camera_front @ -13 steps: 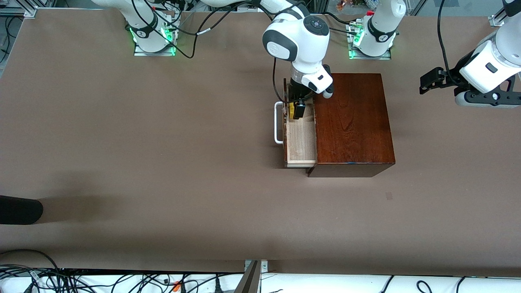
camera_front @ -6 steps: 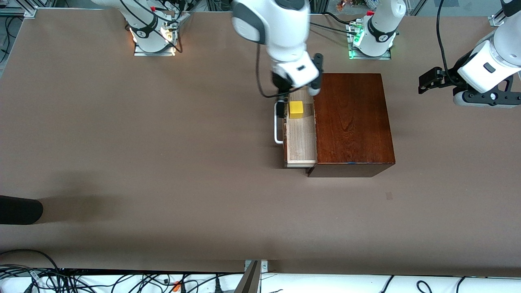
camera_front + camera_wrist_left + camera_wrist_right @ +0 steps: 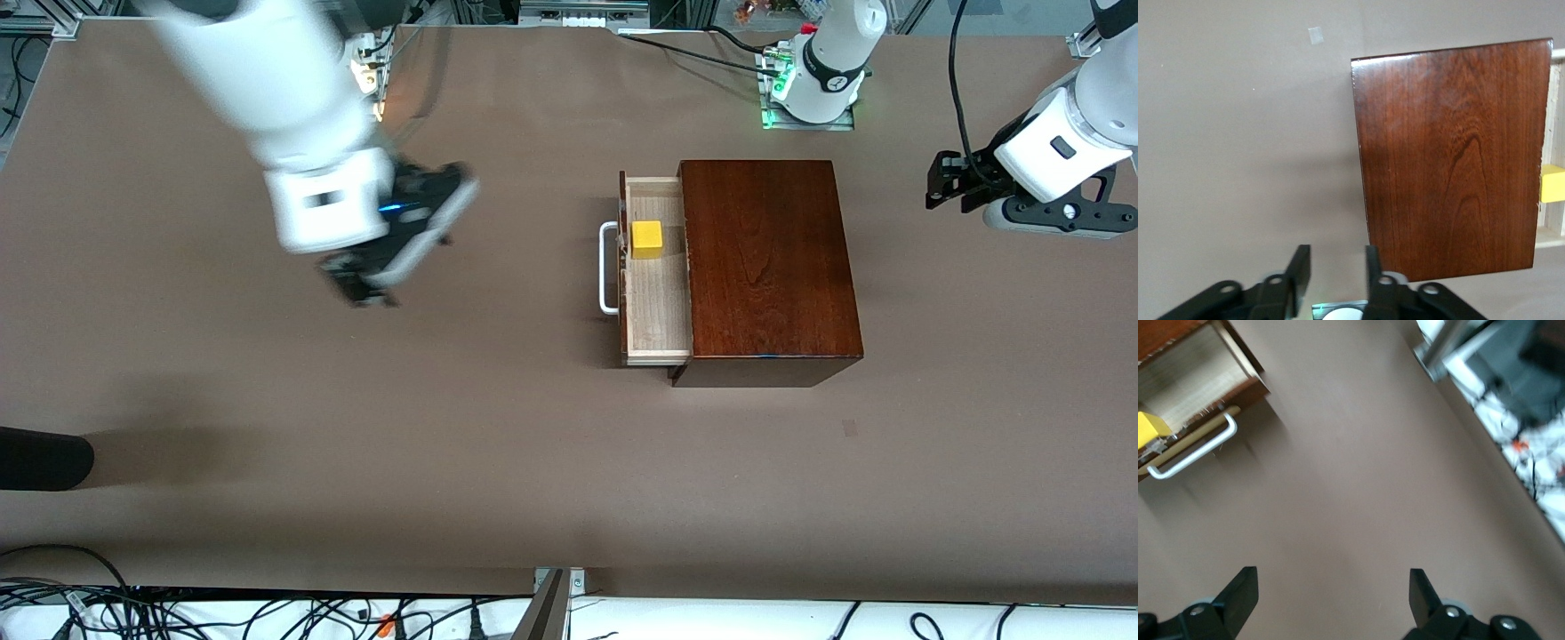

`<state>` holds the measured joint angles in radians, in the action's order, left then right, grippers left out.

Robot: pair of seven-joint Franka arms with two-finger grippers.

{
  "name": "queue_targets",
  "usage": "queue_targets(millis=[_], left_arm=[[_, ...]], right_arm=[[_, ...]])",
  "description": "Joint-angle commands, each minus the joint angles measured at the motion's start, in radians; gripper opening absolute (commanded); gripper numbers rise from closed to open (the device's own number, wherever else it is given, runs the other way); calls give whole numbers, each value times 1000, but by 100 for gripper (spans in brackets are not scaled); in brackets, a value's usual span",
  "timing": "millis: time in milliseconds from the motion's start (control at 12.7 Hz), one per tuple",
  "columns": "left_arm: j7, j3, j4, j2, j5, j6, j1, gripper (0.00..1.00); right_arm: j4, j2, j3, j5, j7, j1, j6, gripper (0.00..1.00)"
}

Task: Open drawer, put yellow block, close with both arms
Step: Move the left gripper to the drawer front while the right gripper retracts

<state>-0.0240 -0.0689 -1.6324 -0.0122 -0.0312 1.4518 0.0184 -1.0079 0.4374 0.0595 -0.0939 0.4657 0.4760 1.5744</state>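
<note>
The drawer [image 3: 658, 293] stands open out of the reddish-brown wooden box [image 3: 769, 267], its white handle [image 3: 608, 268] toward the right arm's end of the table. The yellow block [image 3: 647, 239] lies in the tray's part farther from the front camera. My right gripper [image 3: 360, 286] is open and empty over bare table, well away from the drawer; its wrist view shows the gripper [image 3: 1331, 590], the handle [image 3: 1195, 453] and the block [image 3: 1151, 429]. My left gripper [image 3: 942, 182] is open and empty over the table at the left arm's end; its wrist view shows the gripper [image 3: 1335, 273] and the box [image 3: 1451, 153].
A black rounded object [image 3: 44, 458] pokes in at the table's edge at the right arm's end. A small pale patch [image 3: 850, 428] marks the table nearer the front camera than the box. Cables [image 3: 267, 613] lie along the front edge.
My right gripper has let go of the yellow block in the drawer, risen, and swung away toward the right arm's end of the table. My left gripper has begun to close.
</note>
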Motion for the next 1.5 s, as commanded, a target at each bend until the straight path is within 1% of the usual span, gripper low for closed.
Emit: queue_targets(millis=[0,79,236,315,394,473,630,709,788,945,1103,1182,1260,1418], left_arm=[[-178,-2,101,72,-84,-88,9,0],[-253,-3,100,86,-108,-105,9,0],[-392,-38,100,118,-170,-119,28,0],[-468,-64,103,141,-199,-117,46,0],[-549,-96,115,173,-207,-108,66,0],[-600,-130,149,217,-208,-94,92,0],[-683,-182,236,328,-229,-24,149,0],[-694,-195,271,383,-257,1,181,0],[-706,-199,296,432,-283,59,222,0],[-757,-198,306,495,-280,245,329,0],[-793,-195,304,582,-274,426,414,0],[-833,-195,304,616,-245,488,442,0],[-868,-195,304,642,-180,528,465,0],[-907,-196,299,669,-60,536,497,0]], right_arm=[[-75,-66,78,-156,-9,-106,-69,100],[-163,-130,106,-159,-10,-111,-51,100],[-324,-248,123,-147,-86,-146,-42,100],[-377,-291,123,-139,-137,-167,-45,100],[-414,-321,123,-106,-183,-180,-47,100],[-435,-341,123,-72,-226,-194,-48,100],[-463,-364,123,-35,-350,-214,-60,100],[-457,-359,126,-8,-386,-217,-92,100],[-456,-358,129,35,-397,-217,-99,100],[-457,-353,129,46,-397,-217,-96,100],[-457,-353,132,49,-397,-218,-94,100],[-456,-353,143,55,-397,-218,-88,100],[-453,-353,145,56,-395,-218,-88,100],[-449,-352,145,60,-388,-211,-94,100]])
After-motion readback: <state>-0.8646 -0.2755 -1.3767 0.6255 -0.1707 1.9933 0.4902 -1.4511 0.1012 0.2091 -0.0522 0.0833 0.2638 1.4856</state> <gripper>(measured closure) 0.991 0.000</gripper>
